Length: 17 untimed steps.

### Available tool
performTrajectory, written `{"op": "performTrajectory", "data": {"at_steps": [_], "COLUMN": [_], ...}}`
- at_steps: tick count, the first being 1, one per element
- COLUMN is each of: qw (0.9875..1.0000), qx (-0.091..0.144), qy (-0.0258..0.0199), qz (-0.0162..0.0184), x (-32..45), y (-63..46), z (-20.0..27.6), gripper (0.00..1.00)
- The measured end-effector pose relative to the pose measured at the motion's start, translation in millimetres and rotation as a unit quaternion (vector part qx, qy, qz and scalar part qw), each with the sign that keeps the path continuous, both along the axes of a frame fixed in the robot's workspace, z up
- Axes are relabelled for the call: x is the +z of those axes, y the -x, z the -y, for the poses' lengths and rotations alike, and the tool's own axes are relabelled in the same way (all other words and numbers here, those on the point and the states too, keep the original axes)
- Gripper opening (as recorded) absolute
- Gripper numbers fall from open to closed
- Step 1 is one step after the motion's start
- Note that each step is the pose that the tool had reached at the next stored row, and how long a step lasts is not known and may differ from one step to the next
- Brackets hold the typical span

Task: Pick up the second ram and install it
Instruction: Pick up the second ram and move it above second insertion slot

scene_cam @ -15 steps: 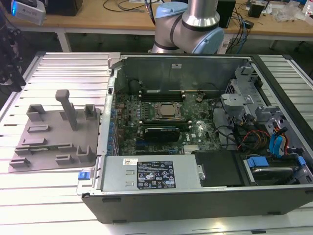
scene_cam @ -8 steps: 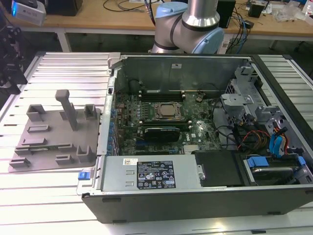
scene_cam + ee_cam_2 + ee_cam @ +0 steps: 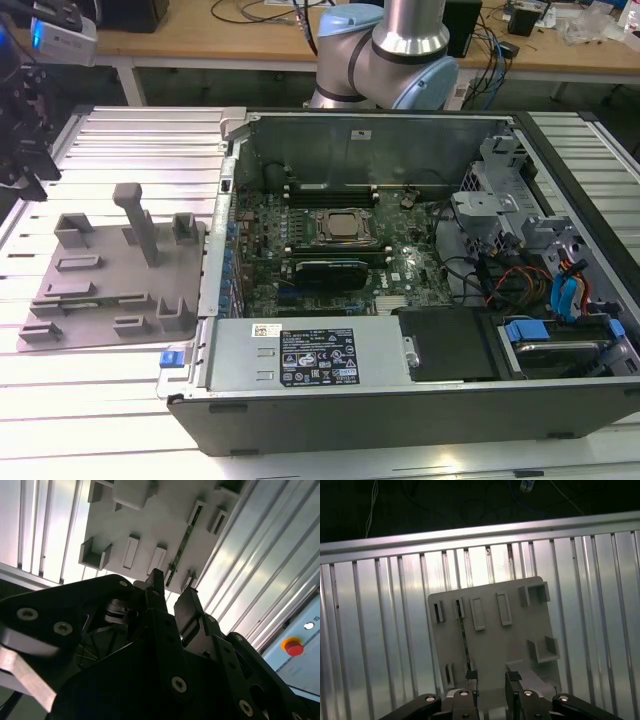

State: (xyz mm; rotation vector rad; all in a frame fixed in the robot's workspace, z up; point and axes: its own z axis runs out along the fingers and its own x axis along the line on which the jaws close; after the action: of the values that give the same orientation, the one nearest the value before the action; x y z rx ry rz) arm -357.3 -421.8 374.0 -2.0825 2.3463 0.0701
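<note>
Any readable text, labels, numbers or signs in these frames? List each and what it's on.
Black printed label on the silver power supply housing: print too small to read.
Small white sticker beside it: too small to read.
Red round button on the pale panel: no legible marking.
Grey plastic fixture tray: no text.

The second ram sits, seemingly slotted, on the holder; the case lies toward the exterior view's right.
</note>
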Motion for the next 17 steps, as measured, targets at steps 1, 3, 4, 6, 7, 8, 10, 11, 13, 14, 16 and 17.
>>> {"op": "performTrajectory", "data": {"at_steps": [1, 3, 4, 6, 7, 8, 10, 11, 13, 14, 16, 17], "qw": [1.0, 1.0, 1.0, 1.0, 1.0, 1.0, 1.0, 1.0, 1.0, 1.0, 1.0, 1.0], "qx": [0.0, 0.0, 0.0, 0.0, 0.0, 0.0, 0.0, 0.0, 0.0, 0.0, 0.0, 0.0], "qy": [0.0, 0.0, 0.0, 0.0, 0.0, 0.0, 0.0, 0.0, 0.0, 0.0, 0.0, 0.0], "qz": [0.0, 0.0, 0.0, 0.0, 0.0, 0.0, 0.0, 0.0, 0.0, 0.0, 0.0, 0.0], "x": [-1.3, -3.2, -3.9, -5.6, -6.2, -7.2, -10.4, -11.3, -13.1, -13.9, -15.5, -16.3], "y": [0.0, 0.0, 0.0, 0.0, 0.0, 0.0, 0.0, 0.0, 0.0, 0.0, 0.0, 0.0], "z": [0.0, 0.0, 0.0, 0.0, 0.0, 0.0, 0.0, 0.0, 0.0, 0.0, 0.0, 0.0], "gripper": [0.34, 0.34, 0.34, 0.34, 0.34, 0.34, 0.34, 0.34, 0.34, 0.34, 0.34, 0.34]}}
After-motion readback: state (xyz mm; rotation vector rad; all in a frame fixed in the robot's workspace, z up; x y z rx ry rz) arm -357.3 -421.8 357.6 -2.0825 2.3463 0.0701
